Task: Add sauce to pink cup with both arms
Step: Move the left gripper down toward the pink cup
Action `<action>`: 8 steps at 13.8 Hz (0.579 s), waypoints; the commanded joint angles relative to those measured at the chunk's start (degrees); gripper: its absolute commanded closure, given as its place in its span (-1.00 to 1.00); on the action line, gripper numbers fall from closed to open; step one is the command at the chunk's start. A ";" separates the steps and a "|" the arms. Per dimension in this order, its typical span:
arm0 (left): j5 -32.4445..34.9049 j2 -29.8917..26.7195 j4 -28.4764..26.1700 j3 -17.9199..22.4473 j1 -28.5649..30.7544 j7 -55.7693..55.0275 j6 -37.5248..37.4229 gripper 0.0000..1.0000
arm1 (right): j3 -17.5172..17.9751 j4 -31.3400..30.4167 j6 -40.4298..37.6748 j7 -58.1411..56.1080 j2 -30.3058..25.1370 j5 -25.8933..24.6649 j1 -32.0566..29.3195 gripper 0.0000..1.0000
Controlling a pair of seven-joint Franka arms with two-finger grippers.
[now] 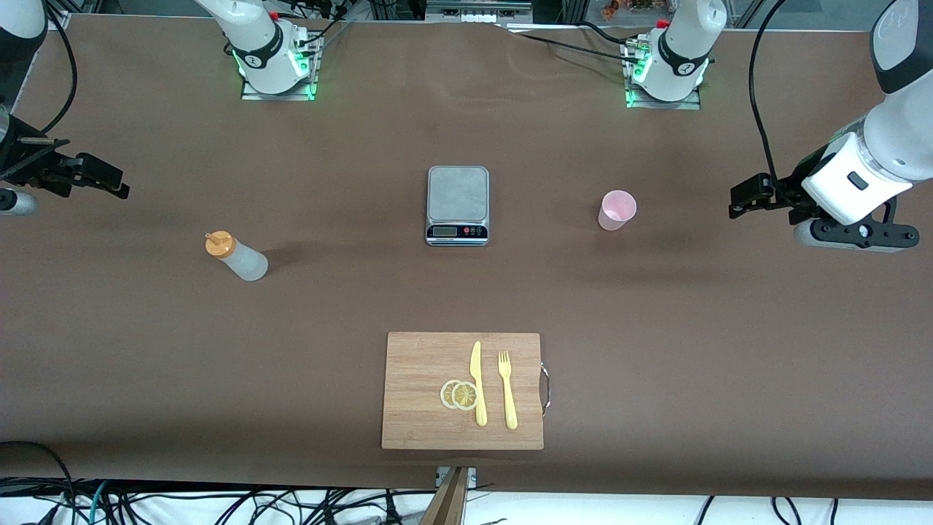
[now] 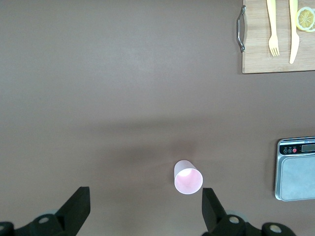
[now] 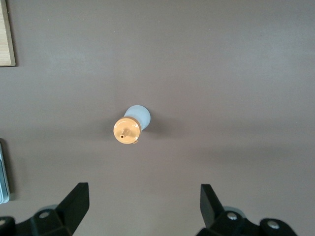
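Only partly in frame, both open tools [image 2: 142,209] [image 3: 142,206] hover, empty.

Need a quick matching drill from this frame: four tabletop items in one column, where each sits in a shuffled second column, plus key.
Items
1. sauce bottle
2. pink cup
3. scale
4. fork

Places
A. on the cutting board, beside the knife
B. mid-table, between bottle and cup
C. toward the left arm's end of the table
D. toward the right arm's end of the table

Pairs: 1-D, 2-C, 3-B, 4-A
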 commanded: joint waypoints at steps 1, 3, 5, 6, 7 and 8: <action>-0.86 -0.70 -0.39 0.12 0.14 0.17 -0.40 -1.00 | 0.36 1.50 -1.53 0.28 0.44 0.24 -0.31 -1.00; -0.69 -0.70 -0.22 0.12 0.14 -0.27 -0.40 -1.00 | 0.28 1.32 -1.53 0.28 0.44 0.24 -0.31 -1.00; -0.77 -0.61 -0.22 0.12 0.23 -0.19 -0.40 -1.00 | 0.28 1.23 -1.53 0.37 0.44 0.24 -0.31 -1.00; -0.77 -0.87 -0.22 0.12 0.23 -0.45 -0.75 -1.00 | 0.28 1.23 -1.53 0.28 0.44 0.24 -0.31 -1.00; -0.68 -1.05 -0.04 -0.05 0.14 -0.45 -1.10 -1.00 | 0.28 1.23 -1.53 0.28 0.44 0.24 -0.31 -1.00; -0.68 -1.05 0.04 -0.23 0.31 -0.45 -1.11 -1.00 | 0.28 1.23 -1.53 0.28 0.44 0.24 -0.31 -1.00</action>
